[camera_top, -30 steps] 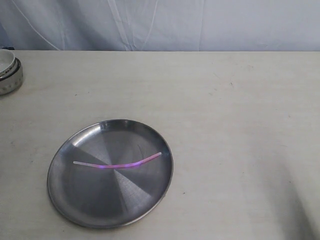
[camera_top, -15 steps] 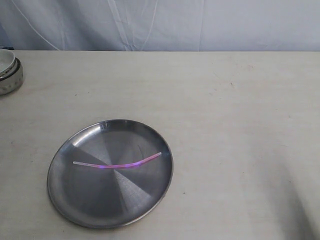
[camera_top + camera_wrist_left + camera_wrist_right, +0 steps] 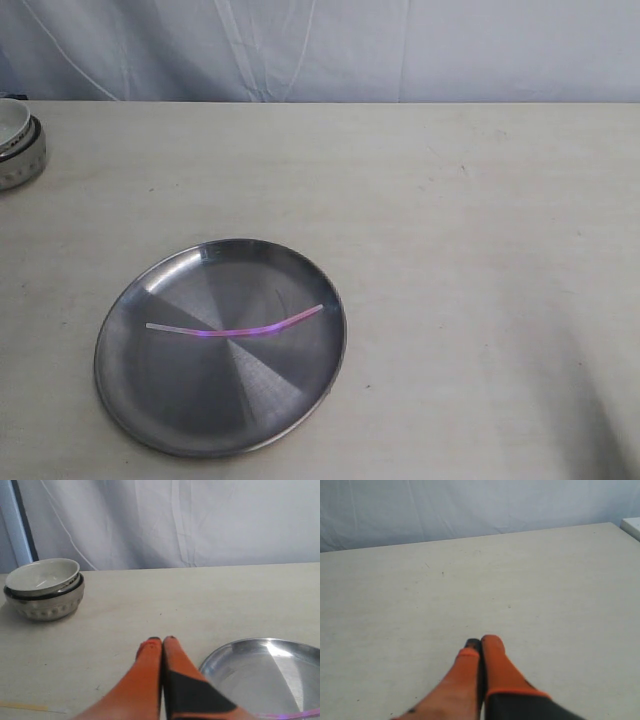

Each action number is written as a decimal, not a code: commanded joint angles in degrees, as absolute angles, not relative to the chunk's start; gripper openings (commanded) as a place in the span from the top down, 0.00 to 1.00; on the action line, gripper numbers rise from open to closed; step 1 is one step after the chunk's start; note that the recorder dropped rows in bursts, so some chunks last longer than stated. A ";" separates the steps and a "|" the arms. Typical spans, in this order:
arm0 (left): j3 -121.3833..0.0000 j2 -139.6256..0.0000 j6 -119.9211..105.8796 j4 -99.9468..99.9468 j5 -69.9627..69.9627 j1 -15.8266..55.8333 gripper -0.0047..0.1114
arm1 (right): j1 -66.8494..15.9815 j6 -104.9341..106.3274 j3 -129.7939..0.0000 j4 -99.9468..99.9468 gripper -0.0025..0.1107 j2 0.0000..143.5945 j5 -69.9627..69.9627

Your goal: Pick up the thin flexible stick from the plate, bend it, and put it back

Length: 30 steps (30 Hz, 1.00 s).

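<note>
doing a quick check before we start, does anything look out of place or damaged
Nothing spilled or broken. The thin flexible stick lies inside the plate, slightly kinked rather than straight. One stray: a thin yellowish sliver on the table.

The table (image 3: 480, 250) is lying open to the right of and behind the plate (image 3: 220, 400), whose low rim is rising only slightly around the thin flexible stick (image 3: 235, 331), while the stacked bowls (image 3: 16, 145) are standing well apart at the far-left edge of the exterior view.
</note>
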State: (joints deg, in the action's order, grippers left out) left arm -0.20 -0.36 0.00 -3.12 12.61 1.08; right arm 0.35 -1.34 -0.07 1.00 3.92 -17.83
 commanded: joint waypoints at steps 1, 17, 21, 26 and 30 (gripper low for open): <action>0.00 0.00 0.00 -2.92 12.44 -2.21 0.96 | 0.49 -1.15 0.00 1.02 0.98 3.61 -17.41; 0.00 0.00 0.00 -2.92 12.44 -2.98 0.96 | 0.49 -1.15 0.00 1.02 0.98 3.61 -17.41; 0.00 0.00 0.00 -2.92 12.44 -2.98 0.96 | 0.49 -1.15 0.00 1.02 0.98 3.61 -17.41; 0.00 0.00 0.00 -2.92 12.44 -2.98 0.96 | 0.49 -1.15 0.00 1.02 0.98 3.61 -17.41; 0.00 0.00 0.00 -2.92 12.44 -2.98 0.96 | 0.49 -1.15 0.00 1.02 0.98 3.61 -17.41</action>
